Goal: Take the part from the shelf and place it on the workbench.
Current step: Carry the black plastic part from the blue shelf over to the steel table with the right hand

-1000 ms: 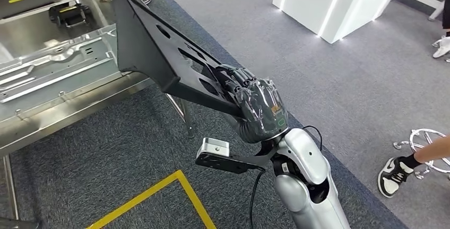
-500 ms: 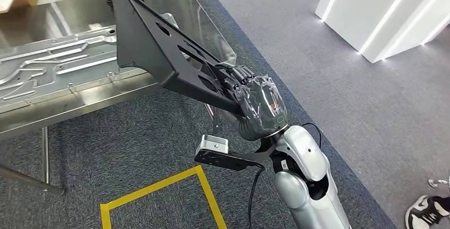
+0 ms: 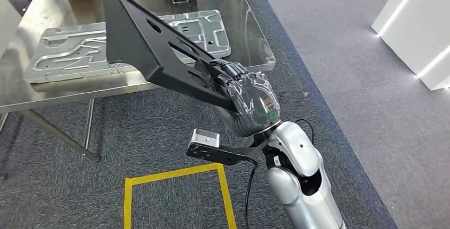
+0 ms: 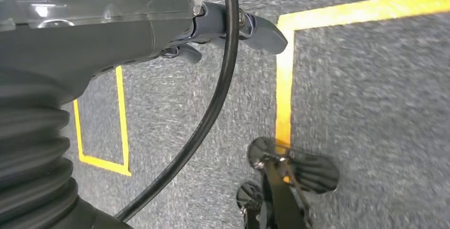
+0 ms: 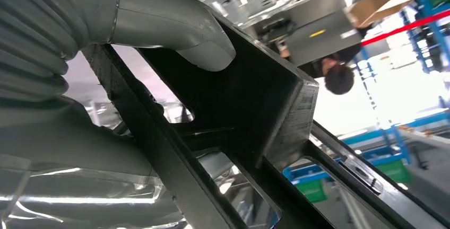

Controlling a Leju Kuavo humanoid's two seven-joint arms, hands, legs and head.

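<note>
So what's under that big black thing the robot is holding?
The black part, held by the right hand, hangs over the steel workbench and a silver stamped panel. The part covers the panel's middle, so that stretch can't be seen.

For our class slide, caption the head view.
Right robot hand carries a black part towards the steel workbench.

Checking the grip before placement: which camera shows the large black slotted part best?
The head view: the whole black slotted metal part shows, gripped by the right hand above the steel workbench. The right wrist view shows a close fragment under the thumb; the left wrist view shows floor.
</note>
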